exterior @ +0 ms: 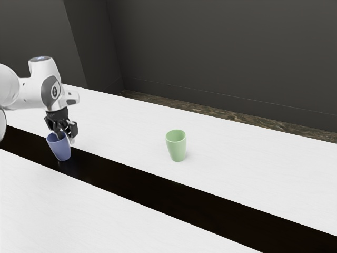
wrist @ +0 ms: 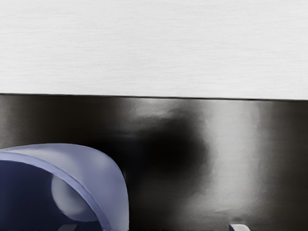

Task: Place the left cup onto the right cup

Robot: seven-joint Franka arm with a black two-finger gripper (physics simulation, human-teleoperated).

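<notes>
1. Exterior view: there are two cups, one blue cup [exterior: 59, 148] and one green cup [exterior: 176, 145]. Both are plain, handleless and tapered, with no writing. The fingers [exterior: 71, 134] are open at the blue cup's rim, and it tilts over the black stripe [exterior: 158, 190] at the exterior view's left. The green cup stands upright on the white desk [exterior: 237, 158], well apart.
2. Wrist view: the blue cup's [wrist: 96, 178] pale rim and dark inside sit just under the hand, above the glossy black stripe [wrist: 202, 139].

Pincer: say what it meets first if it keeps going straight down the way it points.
The smooth periwinkle-blue cup directly under the pincer, which it seems to touch; beneath that, the table's glossy black strip.
</notes>
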